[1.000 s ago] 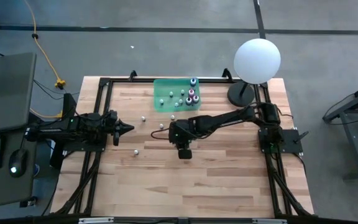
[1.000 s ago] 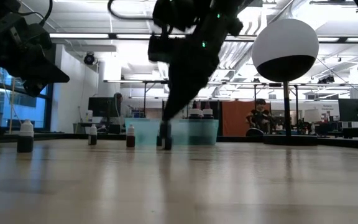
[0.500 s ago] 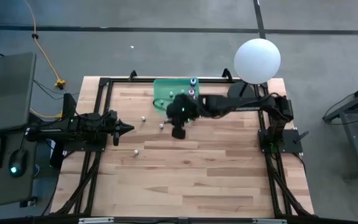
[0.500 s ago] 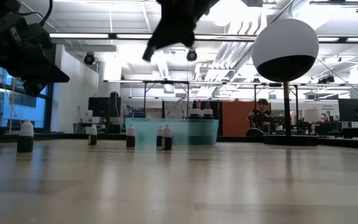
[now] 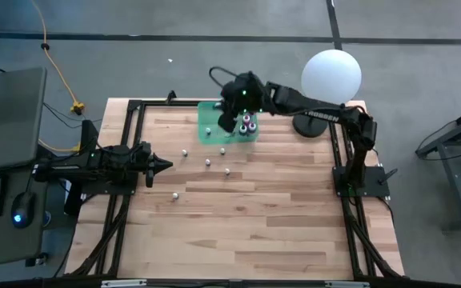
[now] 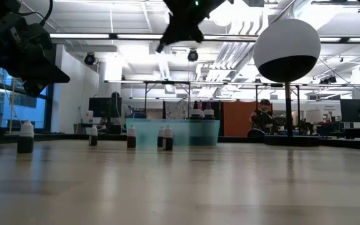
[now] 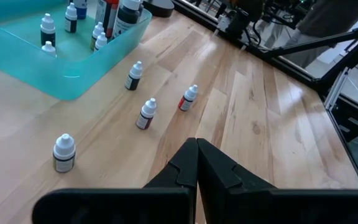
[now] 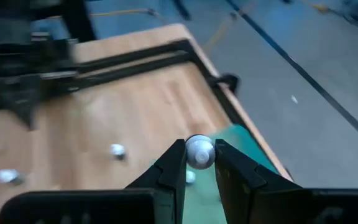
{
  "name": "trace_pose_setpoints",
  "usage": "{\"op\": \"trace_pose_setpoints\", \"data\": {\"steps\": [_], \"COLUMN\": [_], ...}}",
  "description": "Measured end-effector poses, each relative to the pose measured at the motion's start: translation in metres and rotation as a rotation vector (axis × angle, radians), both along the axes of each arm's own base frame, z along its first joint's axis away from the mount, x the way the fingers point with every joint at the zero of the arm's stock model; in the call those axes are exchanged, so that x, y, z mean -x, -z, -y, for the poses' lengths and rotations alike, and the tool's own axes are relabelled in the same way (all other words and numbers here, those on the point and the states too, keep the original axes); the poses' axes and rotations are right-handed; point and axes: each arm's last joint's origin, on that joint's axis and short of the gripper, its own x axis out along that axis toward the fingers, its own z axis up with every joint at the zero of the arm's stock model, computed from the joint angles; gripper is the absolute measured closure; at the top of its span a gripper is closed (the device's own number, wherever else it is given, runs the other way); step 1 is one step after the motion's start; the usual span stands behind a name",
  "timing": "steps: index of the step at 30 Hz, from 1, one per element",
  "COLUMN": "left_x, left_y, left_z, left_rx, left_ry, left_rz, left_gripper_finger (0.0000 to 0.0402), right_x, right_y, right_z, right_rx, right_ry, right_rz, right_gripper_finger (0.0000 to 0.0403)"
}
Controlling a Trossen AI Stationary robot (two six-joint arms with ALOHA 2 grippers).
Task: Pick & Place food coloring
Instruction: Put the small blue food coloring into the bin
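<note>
The wooden table (image 5: 278, 216) carries a green tray (image 5: 209, 128) near its far edge, and the right gripper (image 5: 229, 120) hangs directly above that tray, its fingers closed snugly on a small bottle (image 8: 199, 152) whose whitish cap shows between them in the right wrist view. Judging by how things lie, the job looks partly done: several bottles already stand in the tray below and just beside the gripper, some with darker and pink bodies, while the one in hand seems about to be set down among them. What is left is a handful of loose bottles (image 5: 207, 162) on the bare wood, a little way out from the gripper toward the near side of the table; the left wrist view shows four of them, and the low view suggests at least five. The left gripper (image 7: 196, 163) waits well apart, on the other side of those loose bottles from the tray, with its fingers pressed together and nothing in them. The held bottle appears to sit with its long axis running along the fingers, cap end toward the wrist camera, though its body is hidden. The loose bottles stand upright or nearly so, caps up.
</note>
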Motion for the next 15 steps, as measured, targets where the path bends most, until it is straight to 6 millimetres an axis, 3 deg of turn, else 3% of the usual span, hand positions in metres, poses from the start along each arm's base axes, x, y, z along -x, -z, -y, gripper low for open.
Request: {"op": "trace_pose_setpoints", "data": {"steps": [8, 15], "left_x": [0.0, 0.0], "left_y": [0.0, 0.0], "left_z": [0.0, 0.0], "left_rx": [0.0, 0.0], "left_ry": [0.0, 0.0], "left_rz": [0.0, 0.0], "left_gripper_finger": [0.0401, 0.0401], "right_x": [0.023, 0.04], "right_y": [0.023, 0.057], "right_z": [0.053, 0.083], "right_rx": [-0.083, -0.144], "right_ry": [0.196, 0.297], "right_rz": [-0.044, -0.088], "right_gripper_finger": [0.0339, 0.0339]}}
